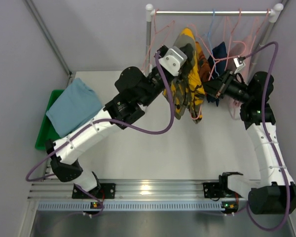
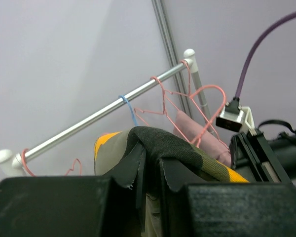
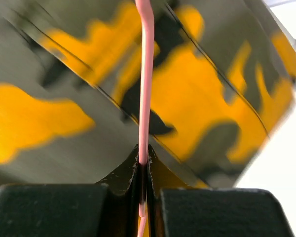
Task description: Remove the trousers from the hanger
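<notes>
1. The left pincer [image 2: 149,173] is clamped on the top fold of the yellow trousers [image 1: 187,94]. Dark and yellow cloth bulges up between its closed jaws.
2. The right pincer [image 3: 143,168] is closed on a thin wire of the pink hanger [image 3: 146,74], and the patterned cloth fills the view just behind that wire.
3. The yellow trousers hang at the far side of the scene, under the rail [image 2: 89,117]. Their long axis runs from the rail towards the near side, above the surface [image 1: 187,153].
4. The key relation is that the cloth lies just left of the right pincer and right at the tip of the left one. The two grips sit on either side of the drape, the left on fabric and the right on wire.
5. My judgement is that the left arm does the pulling. It needs to draw the fold off the hanger, leftward and nearer, while the right arm steadies the wire.
6. The light blue trousers [image 1: 74,106] lie folded at the far left on the green bin [image 1: 42,138], well apart from both pincers.
</notes>
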{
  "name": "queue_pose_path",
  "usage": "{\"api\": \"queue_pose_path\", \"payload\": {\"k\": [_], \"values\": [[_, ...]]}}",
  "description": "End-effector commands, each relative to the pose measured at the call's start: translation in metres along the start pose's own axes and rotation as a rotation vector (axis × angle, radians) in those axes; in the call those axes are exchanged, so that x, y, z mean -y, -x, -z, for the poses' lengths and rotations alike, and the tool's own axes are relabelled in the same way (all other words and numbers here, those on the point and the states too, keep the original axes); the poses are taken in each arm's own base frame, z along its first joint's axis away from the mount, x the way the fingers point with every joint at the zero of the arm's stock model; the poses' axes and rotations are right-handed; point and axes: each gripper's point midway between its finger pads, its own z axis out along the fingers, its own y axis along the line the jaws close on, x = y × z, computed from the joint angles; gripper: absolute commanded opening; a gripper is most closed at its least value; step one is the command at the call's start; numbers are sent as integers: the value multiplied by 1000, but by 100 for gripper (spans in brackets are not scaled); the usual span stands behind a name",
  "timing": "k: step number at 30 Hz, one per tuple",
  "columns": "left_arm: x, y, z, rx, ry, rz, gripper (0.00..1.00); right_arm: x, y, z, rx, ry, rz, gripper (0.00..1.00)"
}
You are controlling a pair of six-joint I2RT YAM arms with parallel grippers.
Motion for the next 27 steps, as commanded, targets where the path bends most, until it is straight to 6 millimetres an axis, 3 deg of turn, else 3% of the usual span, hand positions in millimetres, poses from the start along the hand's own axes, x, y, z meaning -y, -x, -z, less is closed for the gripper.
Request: {"api": "queue_pose_path", "payload": {"k": [1,6,10,16,20,22,23,24,27], "values": [[-63,152,23,460,164,16,0,16,-5,9,11,-54,78,0],[-78,182,25,533,216,-12,0,21,-14,13,-3,-71,99,0],[-102,212,42,593,301,-61,0,22,-22,18,-16,-81,122,0],[-133,240,71,633,428,-139,0,21,-26,21,-18,-80,137,0],[-164,249,101,592,588,-255,0,11,-22,22,-10,-65,167,0],[-171,234,108,530,653,-308,0,8,-21,23,-10,-60,178,0],[-183,243,130,536,716,-351,0,6,-20,23,-8,-58,182,0],[-182,225,127,481,724,-383,0,6,-20,23,-11,-56,184,0],[-218,211,152,417,820,-450,0,5,-20,21,-10,-53,190,0]]}}
